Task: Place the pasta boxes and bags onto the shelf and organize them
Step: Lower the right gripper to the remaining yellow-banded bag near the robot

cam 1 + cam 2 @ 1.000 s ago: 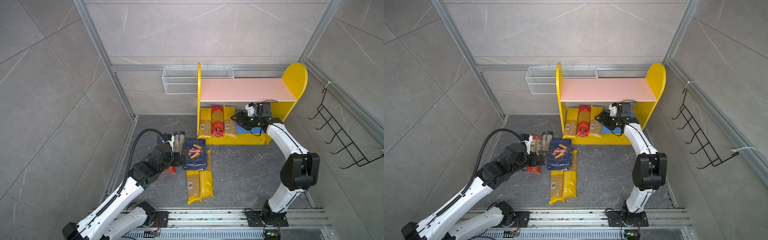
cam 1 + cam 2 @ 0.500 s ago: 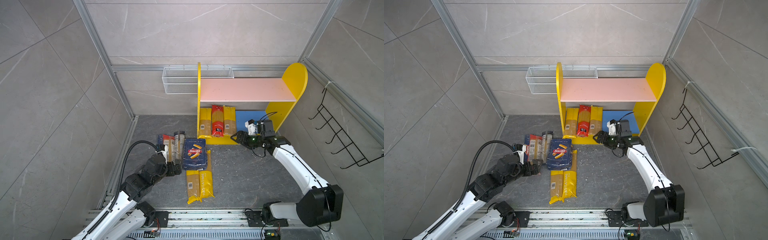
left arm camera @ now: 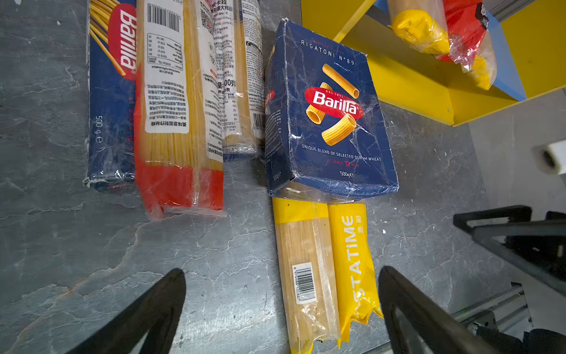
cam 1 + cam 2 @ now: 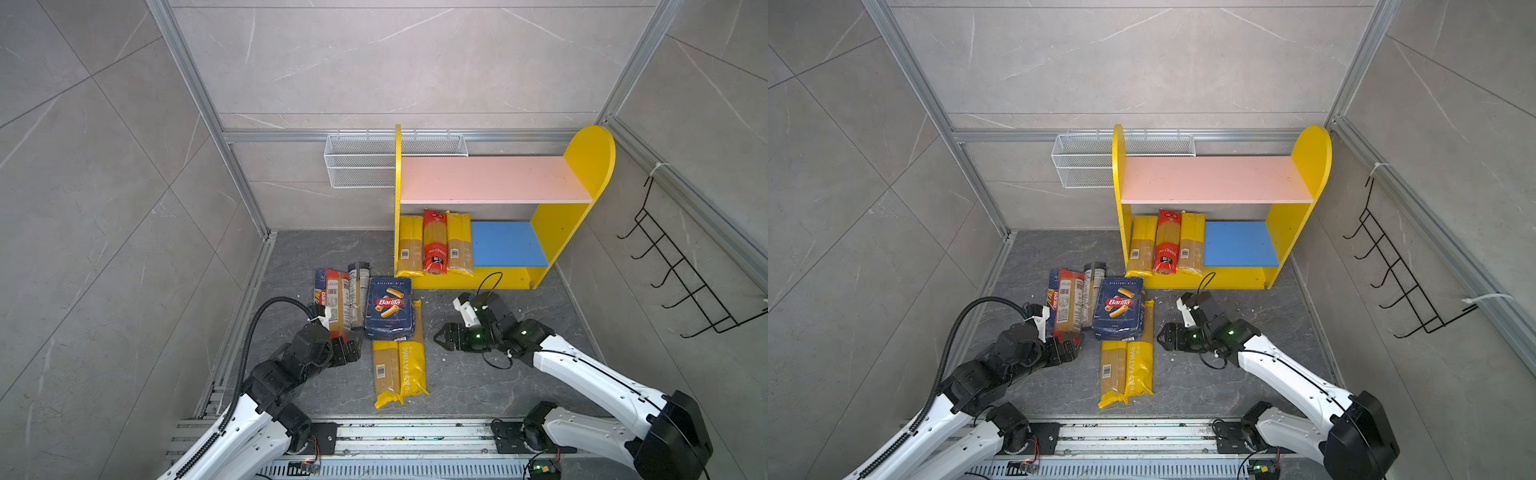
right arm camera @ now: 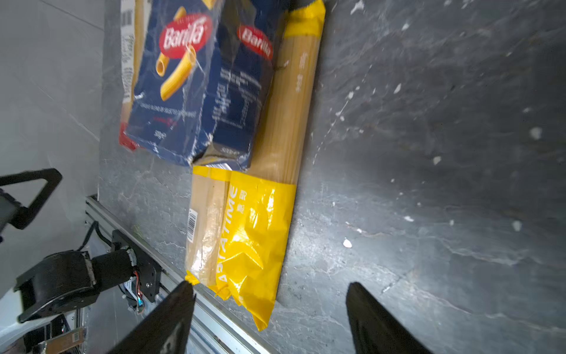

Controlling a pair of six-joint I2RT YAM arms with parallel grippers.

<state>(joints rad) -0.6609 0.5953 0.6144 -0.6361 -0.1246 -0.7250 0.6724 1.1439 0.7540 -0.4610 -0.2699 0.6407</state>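
Observation:
The shelf (image 4: pixel 582 166) stands at the back right, its pink upper board (image 4: pixel 490 178) bare. Two yellow bags (image 4: pixel 410 245) and a red bag (image 4: pixel 434 243) lie on the left of its blue lower board (image 4: pixel 507 245). On the floor lie the spaghetti box (image 4: pixel 320 291), a red-and-clear bag (image 4: pixel 338 303), a dark bag (image 4: pixel 357 291) and the rigatoni box (image 4: pixel 390 307). The rigatoni box rests on a plain yellow bag (image 4: pixel 384 370) and the PASTATIME bag (image 4: pixel 411 361). My left gripper (image 4: pixel 349 351) is open near the red-and-clear bag's front end. My right gripper (image 4: pixel 442 336) is open and empty, right of the PASTATIME bag.
A white wire basket (image 4: pixel 361 162) hangs on the back wall left of the shelf. A black hook rack (image 4: pixel 681 282) is on the right wall. The metal rail (image 4: pixel 415 436) with both arm bases runs along the front edge.
My right arm has drawn back from the shelf's lower board and come down above the floor beside the yellow bags, its jaws widening. My left gripper has pulled back toward the front.

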